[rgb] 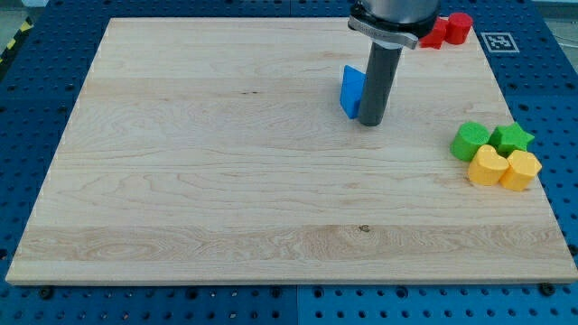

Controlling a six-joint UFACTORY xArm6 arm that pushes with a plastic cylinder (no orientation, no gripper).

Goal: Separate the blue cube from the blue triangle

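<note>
A blue block (350, 90) lies in the upper right part of the wooden board (226, 162). Only its left part shows, so I cannot tell whether it is the cube or the triangle. The dark rod stands right against its right side and hides whatever lies behind it. My tip (371, 121) touches the board just to the right of and below this blue block. No second blue block is visible.
Two red blocks (449, 29) sit at the board's top right edge. At the right edge are a green block (470, 141), a green star (513, 138) and two yellow blocks (489, 166) (521, 170), all close together.
</note>
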